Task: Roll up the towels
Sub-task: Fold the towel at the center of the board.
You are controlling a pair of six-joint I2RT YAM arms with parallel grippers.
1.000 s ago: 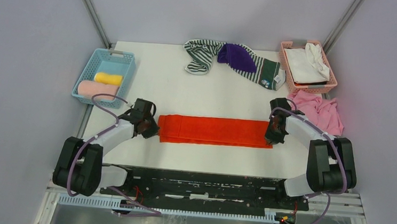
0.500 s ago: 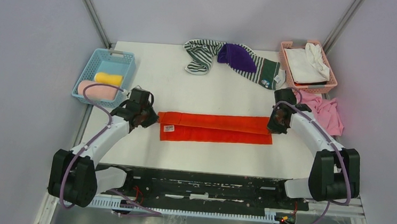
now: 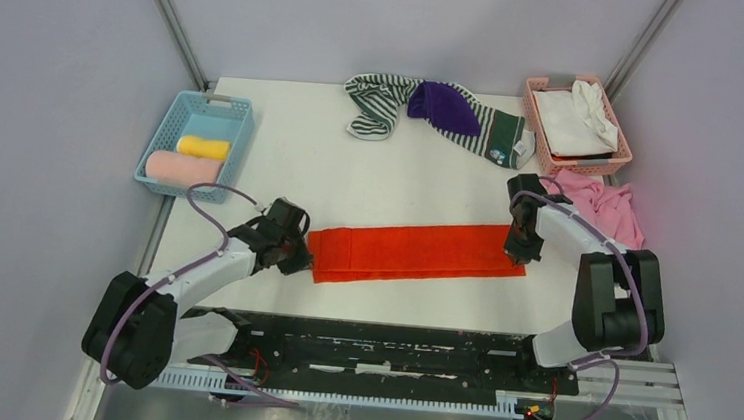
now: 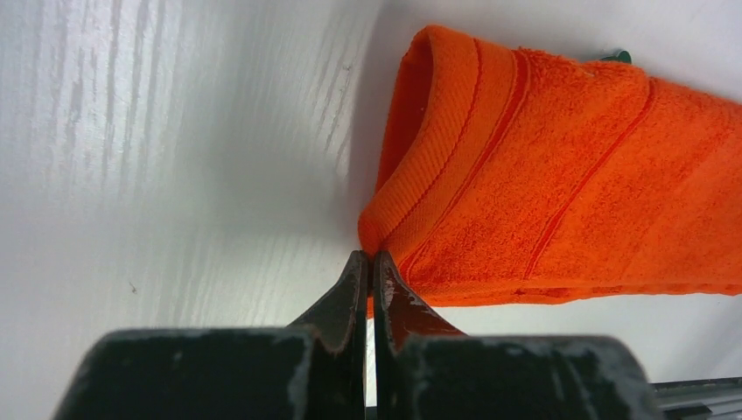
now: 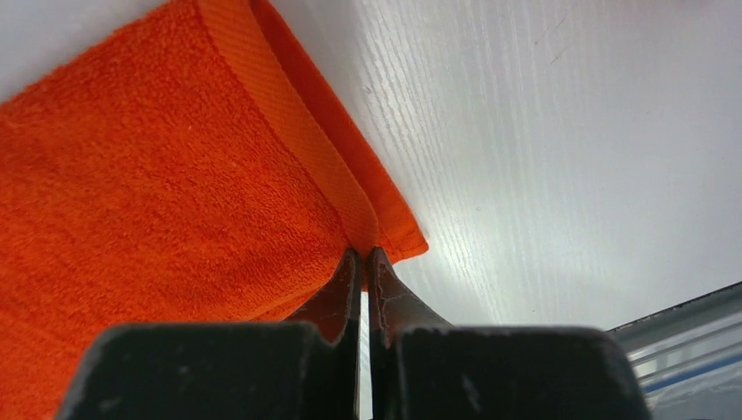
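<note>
An orange-red towel point(image 3: 415, 255) lies as a long folded strip across the near middle of the table, slightly tilted. My left gripper point(image 3: 304, 255) is shut on the towel's left end, pinching its hemmed corner point(image 4: 385, 229) at the tips point(image 4: 369, 255). At the strip's right end, my right gripper point(image 3: 521, 248) is shut on the hem of the towel point(image 5: 157, 192), its tips point(image 5: 363, 254) closed over the hem. A green-and-white striped towel point(image 3: 374, 105), a purple one point(image 3: 444, 105) and a dark green one point(image 3: 499, 137) lie heaped at the far edge. A pink towel point(image 3: 604, 208) lies at the right.
A blue basket point(image 3: 218, 108) at the far left holds a rolled yellow towel point(image 3: 202, 147) and a rolled pink towel point(image 3: 183, 167). A pink basket point(image 3: 621, 149) with white cloth point(image 3: 571, 120) stands at the far right. A metal rail runs along the near table edge.
Both grippers moved away and then back toward the near edge with the towel's ends. The strip is now narrower, shifted right and tilted, and its white tag no longer shows.
</note>
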